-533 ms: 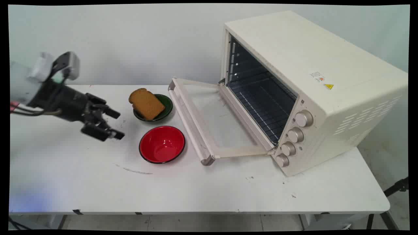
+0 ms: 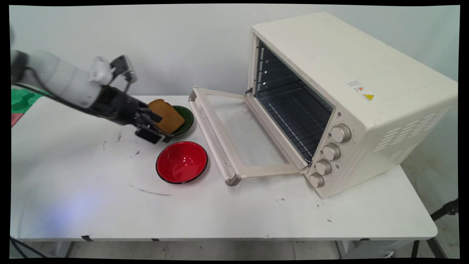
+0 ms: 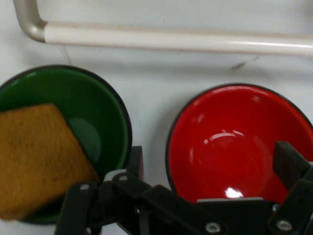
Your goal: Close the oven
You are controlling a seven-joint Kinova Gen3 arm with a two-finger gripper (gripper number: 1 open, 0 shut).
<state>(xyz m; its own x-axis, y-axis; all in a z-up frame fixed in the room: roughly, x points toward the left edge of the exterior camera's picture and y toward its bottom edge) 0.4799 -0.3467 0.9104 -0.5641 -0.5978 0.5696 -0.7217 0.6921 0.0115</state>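
Main view: my gripper (image 2: pixel 155 128), fingers apart, is hovering beside one green bowl (image 2: pixel 184 116) holding one toast slice (image 2: pixel 167 115); one red bowl (image 2: pixel 182 162) is sitting near it.

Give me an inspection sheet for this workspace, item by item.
Surface: white table, scuffed with dark marks.
Things: bread slice leaning in the green bowl; red bowl beside it, nothing in it; toaster oven with its door folded down, rack bare.
Clutter: nothing seen.
Gripper: gripper open, low over the table at the green bowl's edge, holding nothing; the hand view shows both bowls ahead of it.
Cables: black cable running along the arm.
Surroundings: plain wall behind; green and pink patch at the left edge.
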